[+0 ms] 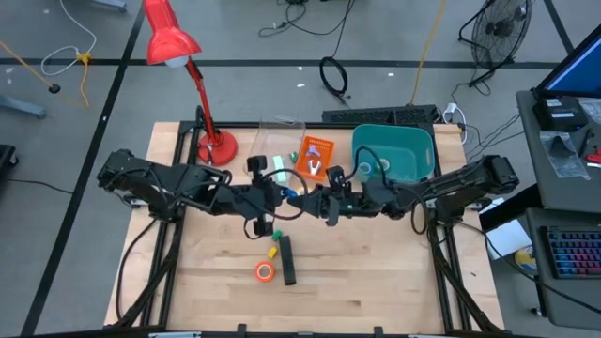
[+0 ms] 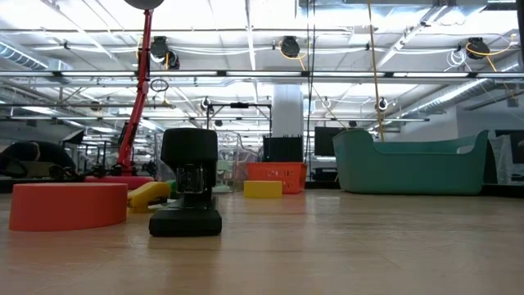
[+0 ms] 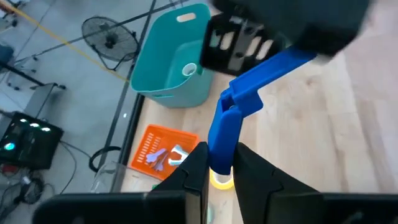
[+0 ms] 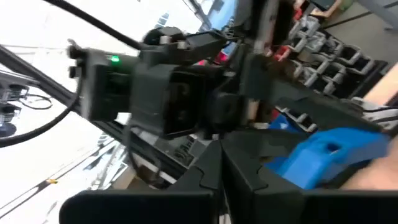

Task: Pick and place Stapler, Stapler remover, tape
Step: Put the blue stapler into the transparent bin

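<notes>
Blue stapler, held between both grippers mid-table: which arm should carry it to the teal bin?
Right. The teal bin stands on the right arm's side, and the right gripper is at the blue stapler. The left gripper clamps its other end, farther from the bin.

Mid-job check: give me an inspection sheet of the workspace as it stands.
Surface: wooden table.
Job's things: black stapler and orange tape lie on the table; tape roll in teal bin.
Clutter: red lamp, orange basket.
End effectors: left end effector shut on blue tool; right end effector shut, at the tool's other end.
Cables: cable coil on the floor behind the table.
Surroundings: fan.
</notes>
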